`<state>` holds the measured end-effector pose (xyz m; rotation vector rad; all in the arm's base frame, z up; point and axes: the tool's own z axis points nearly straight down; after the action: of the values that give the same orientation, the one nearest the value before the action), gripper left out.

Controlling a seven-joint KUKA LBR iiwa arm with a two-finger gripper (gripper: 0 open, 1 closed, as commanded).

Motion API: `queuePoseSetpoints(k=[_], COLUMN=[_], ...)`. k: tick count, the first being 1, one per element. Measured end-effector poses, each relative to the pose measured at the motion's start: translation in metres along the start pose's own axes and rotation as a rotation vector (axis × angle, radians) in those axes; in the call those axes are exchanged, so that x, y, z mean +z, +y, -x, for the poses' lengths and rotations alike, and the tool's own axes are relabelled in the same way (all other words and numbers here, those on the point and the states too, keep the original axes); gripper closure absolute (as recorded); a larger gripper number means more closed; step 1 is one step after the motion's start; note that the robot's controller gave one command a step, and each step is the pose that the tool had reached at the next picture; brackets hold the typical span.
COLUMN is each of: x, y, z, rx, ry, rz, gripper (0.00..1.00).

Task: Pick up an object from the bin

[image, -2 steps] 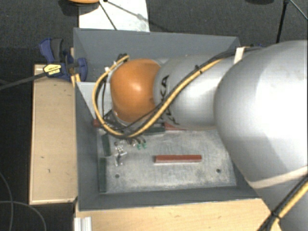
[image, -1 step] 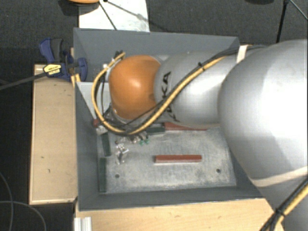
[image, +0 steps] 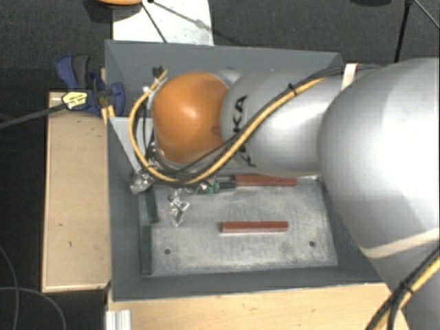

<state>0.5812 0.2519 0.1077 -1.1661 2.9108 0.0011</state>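
Note:
My gripper (image: 160,196) hangs low over the left part of the bin, below the orange cover. Its two metal fingertips (image: 179,210) stand apart, so it is open, and nothing shows between them. A dark green strip (image: 146,243) lies along the left wall, its upper end just under the left fingertip. A reddish-brown bar (image: 254,227) lies flat on the bin floor to the right of the gripper. A second reddish bar (image: 265,181) lies farther back, partly hidden under the arm. A small green piece (image: 221,185) sits by its left end.
The arm and its orange cover hide the back half of the bin. Bare floor shows along the front, below the near bar. The left wall is close beside the left fingertip.

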Motion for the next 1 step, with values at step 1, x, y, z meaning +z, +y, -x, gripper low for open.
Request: queuePoseSetpoints(k=[1], x=[0.0365], y=[-0.0086], z=[0.0003], rx=[-0.137], ry=[0.01], rz=[-0.004], gripper=[0.0])
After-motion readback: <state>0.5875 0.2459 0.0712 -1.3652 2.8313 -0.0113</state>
